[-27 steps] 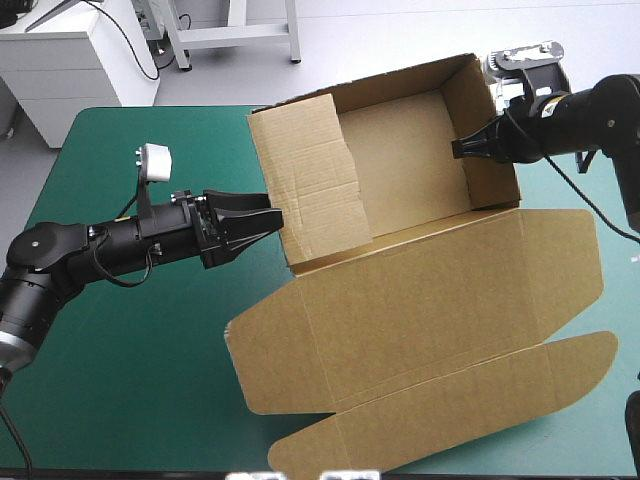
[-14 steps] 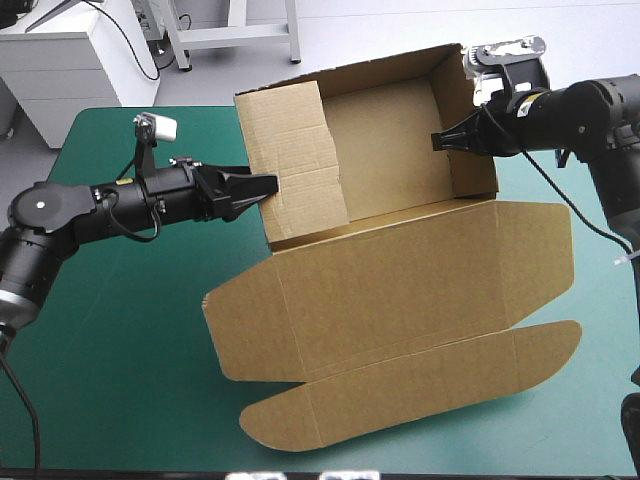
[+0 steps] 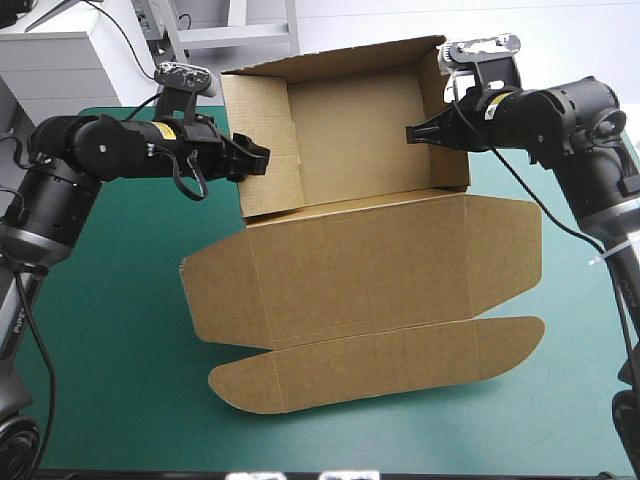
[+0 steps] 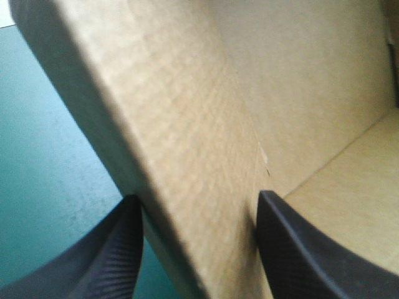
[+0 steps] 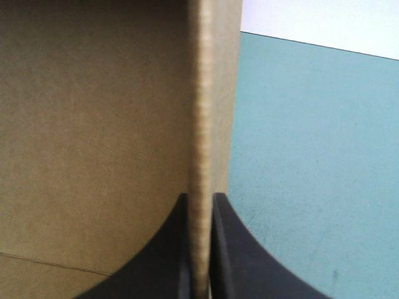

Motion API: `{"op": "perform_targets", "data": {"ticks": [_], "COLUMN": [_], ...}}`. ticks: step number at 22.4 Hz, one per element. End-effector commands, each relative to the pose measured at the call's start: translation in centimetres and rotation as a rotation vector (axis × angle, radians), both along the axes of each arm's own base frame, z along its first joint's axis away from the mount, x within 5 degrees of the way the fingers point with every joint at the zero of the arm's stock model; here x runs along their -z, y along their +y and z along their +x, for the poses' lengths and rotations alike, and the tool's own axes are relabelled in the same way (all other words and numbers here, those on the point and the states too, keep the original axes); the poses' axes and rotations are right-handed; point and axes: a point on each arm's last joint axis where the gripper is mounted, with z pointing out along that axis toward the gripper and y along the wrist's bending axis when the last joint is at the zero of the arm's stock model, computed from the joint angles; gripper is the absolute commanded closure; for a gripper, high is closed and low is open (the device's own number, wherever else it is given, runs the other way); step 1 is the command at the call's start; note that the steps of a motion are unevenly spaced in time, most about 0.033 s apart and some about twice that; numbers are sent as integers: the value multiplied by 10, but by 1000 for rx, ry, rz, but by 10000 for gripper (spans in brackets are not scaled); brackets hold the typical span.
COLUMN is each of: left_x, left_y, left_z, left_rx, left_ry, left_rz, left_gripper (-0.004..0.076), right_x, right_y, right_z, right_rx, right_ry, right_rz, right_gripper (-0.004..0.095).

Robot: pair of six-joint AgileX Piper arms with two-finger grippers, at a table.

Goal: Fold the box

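Here the brown box (image 3: 360, 290) is held up above the teal-green bench (image 3: 110, 330) as an open tray toward the far edge, its lid (image 3: 380, 370) lying flat toward the near edge. The left fingers (image 4: 112, 261) are straddling the thick left wall (image 4: 187, 156), closing on both faces. The right fingers (image 5: 168, 255) are pinching the right wall (image 5: 201, 124), nearly touching.
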Motion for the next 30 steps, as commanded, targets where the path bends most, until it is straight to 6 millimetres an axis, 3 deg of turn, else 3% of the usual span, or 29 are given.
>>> {"op": "perform_targets", "data": {"ticks": [1,4,5,8,9,14,16,19,24,30], "left_x": [-24,-21,-20,-21,-21,-16,-8,16,78,106], "left_y": [-10,-13,-14,-15,-15,-17,-18,-22,-34,-41], "left_z": [-7,-4,-3,-4,-4,1,6,21,54,69], "left_rx": [-67,-87,-86,-78,-70,-64,-59,-49,-5,15], "left_ry": [-77,-64,-59,-50,-53,-48,-28,55,262,328], "left_rz": [-40,-36,-45,-63,-62,-40,3,94,264,307], "left_gripper": [366,428,515,654,734,733,732,732,732,732], "right_x": [-28,-28,-27,-25,-23,-12,2,30,74,103], "right_y": [12,13,13,12,12,15,18,23,32,39], "right_z": [-17,-17,-17,-17,-17,-8,-2,13,41,58], "right_rx": [-82,-88,-87,-91,-101,-110,-129,-147,-148,-149], "right_ry": [-101,-104,-99,-87,-70,-24,53,189,350,433], "right_rz": [178,179,169,142,123,96,51,-21,-77,-88], "right_gripper": [921,920,921,921,921,922,922,922,922,922]}}
